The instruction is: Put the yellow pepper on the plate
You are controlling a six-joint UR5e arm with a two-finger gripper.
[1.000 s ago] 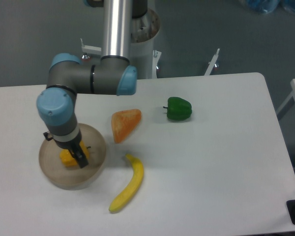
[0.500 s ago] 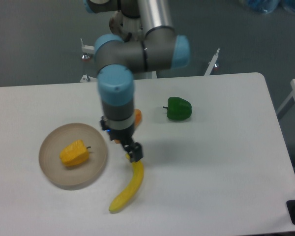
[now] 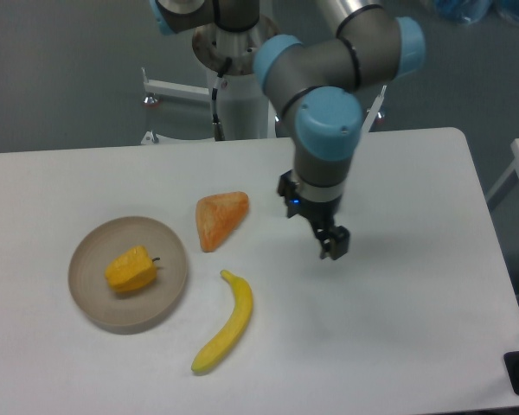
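The yellow pepper (image 3: 130,269) lies on its side in the middle of the beige plate (image 3: 97,306) at the table's left, its dark stem pointing right. My gripper (image 3: 331,243) hangs far to the right of the plate, above the table's middle, with nothing visible between its fingers. From this angle the finger gap does not show clearly. The arm covers the spot where the green pepper stood.
An orange wedge-shaped piece (image 3: 219,218) lies right of the plate. A banana (image 3: 226,325) curves along the front, below the wedge. The robot's base column (image 3: 238,95) stands behind the table's far edge.
The gripper left the yellow pepper on the plate one second ago, then swung rightward past the banana and wedge to the table's middle. The pepper has stayed still on the plate.
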